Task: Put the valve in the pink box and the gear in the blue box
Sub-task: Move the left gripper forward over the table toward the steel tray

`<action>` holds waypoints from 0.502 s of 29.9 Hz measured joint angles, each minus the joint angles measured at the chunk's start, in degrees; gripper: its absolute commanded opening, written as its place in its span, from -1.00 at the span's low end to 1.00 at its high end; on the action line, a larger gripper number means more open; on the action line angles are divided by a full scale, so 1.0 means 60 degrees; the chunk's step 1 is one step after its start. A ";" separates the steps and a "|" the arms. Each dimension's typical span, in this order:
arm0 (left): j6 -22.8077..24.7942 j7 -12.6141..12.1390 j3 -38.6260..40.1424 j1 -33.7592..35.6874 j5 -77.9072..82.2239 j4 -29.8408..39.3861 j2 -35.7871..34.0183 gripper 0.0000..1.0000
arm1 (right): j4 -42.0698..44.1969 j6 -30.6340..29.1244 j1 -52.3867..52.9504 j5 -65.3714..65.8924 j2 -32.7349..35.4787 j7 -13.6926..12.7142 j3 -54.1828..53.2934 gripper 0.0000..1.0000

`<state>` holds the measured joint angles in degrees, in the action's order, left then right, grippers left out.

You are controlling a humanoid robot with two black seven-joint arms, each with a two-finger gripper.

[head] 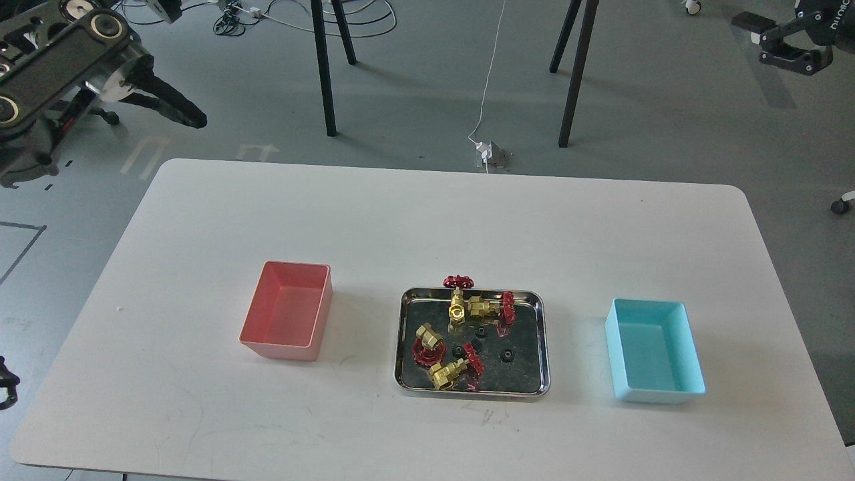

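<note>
Several brass valves with red handwheels lie in a shiny steel tray (523,375) at the table's middle; one valve (427,339) sits at its left side, another (457,308) at the back. Tiny black gears lie among them, one gear (507,355) toward the right. The pink box (288,308) stands empty to the tray's left. To its right the blue box (654,349) is empty too. My left gripper (190,117) hangs over the floor at the top left, its fingers dark. My right gripper (765,48) is at the top right, jaws apart and holding nothing.
The white table (427,220) has rounded corners, and its far edge runs across the view's upper part. Black stand legs (325,73), a cable and a power strip (491,157) are on the floor behind it.
</note>
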<state>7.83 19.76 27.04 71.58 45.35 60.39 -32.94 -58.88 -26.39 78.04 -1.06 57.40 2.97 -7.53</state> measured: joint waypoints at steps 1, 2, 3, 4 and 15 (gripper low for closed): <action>-0.0001 0.0098 0.0015 0.0000 0.0000 -0.0007 0.0010 1.00 | -0.0031 0.0066 -0.0001 -0.0016 0.0016 0.0068 -0.0009 0.99; -0.0003 0.0202 0.0020 0.0001 0.0000 -0.0011 0.0039 1.00 | -0.0078 0.0131 -0.0001 -0.0036 0.0028 0.0183 -0.0028 0.99; -0.0012 0.0313 0.0010 0.0002 0.0015 -0.0014 0.0113 1.00 | -0.0116 0.0167 -0.0001 -0.0053 0.0033 0.0354 -0.0054 0.99; -0.0016 0.0437 -0.0031 0.0002 0.0042 -0.0012 0.0197 1.00 | -0.0137 0.0184 -0.0001 -0.0057 0.0033 0.0509 -0.0074 0.99; 0.0130 0.1333 0.0637 -0.0202 -0.0086 -0.1114 0.0234 1.00 | -0.0106 0.0182 0.0000 0.0049 0.0035 0.0961 0.0011 0.97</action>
<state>8.62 27.75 30.86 70.37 44.84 53.71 -31.54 -59.52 -25.30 78.04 -0.76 57.61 8.74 -7.47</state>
